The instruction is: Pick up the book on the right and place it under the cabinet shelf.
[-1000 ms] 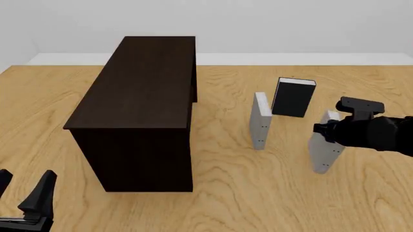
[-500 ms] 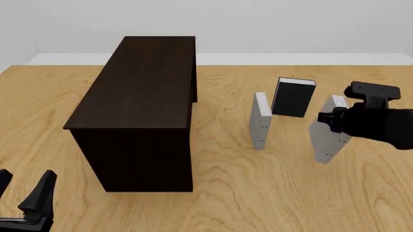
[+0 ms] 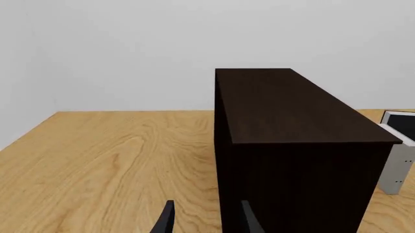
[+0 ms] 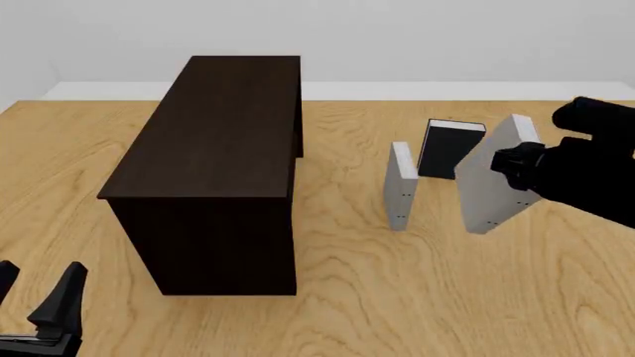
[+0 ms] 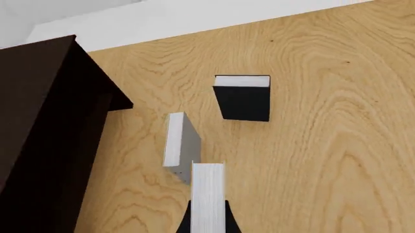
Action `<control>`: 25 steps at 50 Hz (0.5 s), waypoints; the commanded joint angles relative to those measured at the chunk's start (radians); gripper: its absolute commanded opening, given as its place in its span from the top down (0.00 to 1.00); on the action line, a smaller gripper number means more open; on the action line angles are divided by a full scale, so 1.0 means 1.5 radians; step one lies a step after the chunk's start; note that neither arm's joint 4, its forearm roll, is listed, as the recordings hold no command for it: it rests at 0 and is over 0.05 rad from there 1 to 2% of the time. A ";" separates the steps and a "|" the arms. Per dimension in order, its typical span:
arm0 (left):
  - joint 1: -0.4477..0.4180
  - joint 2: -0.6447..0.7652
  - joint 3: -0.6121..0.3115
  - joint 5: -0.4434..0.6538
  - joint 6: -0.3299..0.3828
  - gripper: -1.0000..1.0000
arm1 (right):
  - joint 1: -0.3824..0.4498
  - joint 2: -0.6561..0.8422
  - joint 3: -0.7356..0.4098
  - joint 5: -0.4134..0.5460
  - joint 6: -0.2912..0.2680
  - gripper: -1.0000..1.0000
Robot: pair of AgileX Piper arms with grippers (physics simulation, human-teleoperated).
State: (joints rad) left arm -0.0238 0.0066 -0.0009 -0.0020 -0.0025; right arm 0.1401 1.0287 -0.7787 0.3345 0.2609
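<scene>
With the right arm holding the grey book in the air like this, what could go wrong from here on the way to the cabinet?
1. The book hangs tilted in the right gripper, pinched near one end, so it may swing or slip.
2. The other grey book stands upright between it and the cabinet; a low sweep could topple it.
3. The cabinet's opening is barely visible from here, so the book may strike its edge instead of entering.
</scene>
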 commanded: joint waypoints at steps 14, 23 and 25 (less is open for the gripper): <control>0.000 0.000 0.000 0.000 0.000 0.00 | 0.134 -0.111 -0.013 -0.005 0.099 1.00; 0.000 0.000 0.000 0.000 0.000 0.00 | 0.175 -0.103 -0.009 -0.032 0.116 1.00; 0.000 -0.001 0.000 0.001 0.000 0.00 | 0.187 -0.100 -0.004 -0.045 0.122 1.00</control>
State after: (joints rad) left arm -0.0237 0.0064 -0.0009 -0.0017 -0.0028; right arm 0.3476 0.8853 -0.7863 0.3148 0.3938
